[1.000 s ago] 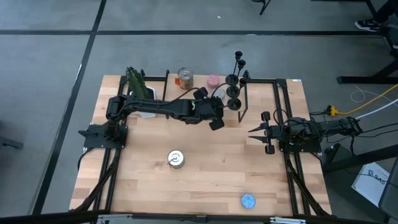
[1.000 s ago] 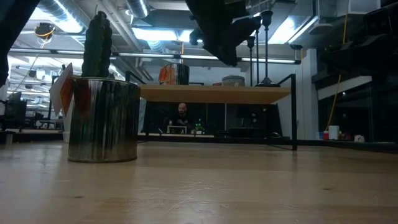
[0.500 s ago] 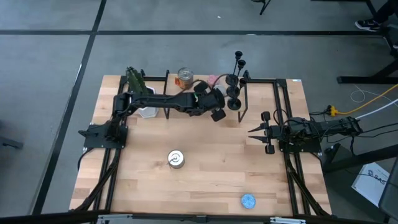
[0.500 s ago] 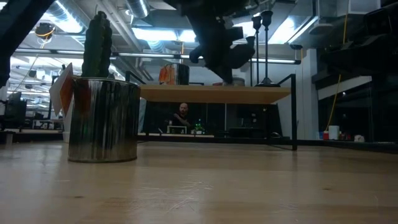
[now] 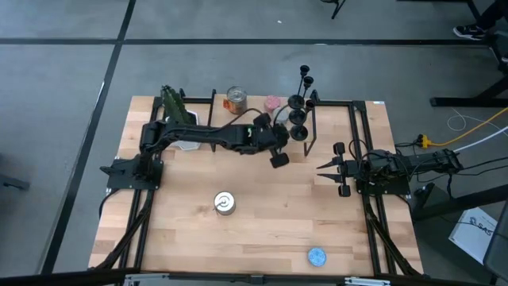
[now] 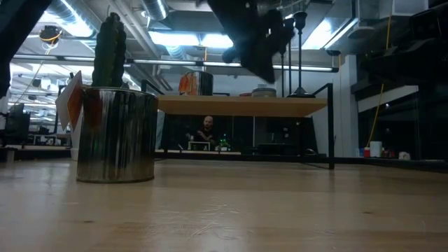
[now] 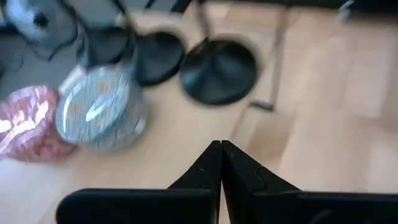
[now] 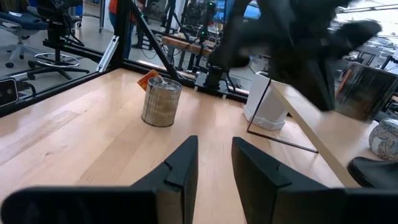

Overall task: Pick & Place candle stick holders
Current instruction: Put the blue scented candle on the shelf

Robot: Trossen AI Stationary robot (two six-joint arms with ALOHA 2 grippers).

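Standing at upper centre-right of the high view, the candle stick holders (image 5: 299, 111) are matte black: round bases, thin stems. Left gripper (image 5: 278, 155) pinched shut, empty, beside them. Right gripper (image 5: 324, 168) part-open, empty.

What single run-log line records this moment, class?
left pincer: shut, empty, near candle stick holders | right pincer: open, waiting at table's right side | holders: standing on raised shelf

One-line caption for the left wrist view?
Left gripper shut and empty above the table, facing black candle stick holder bases and a patterned tin.
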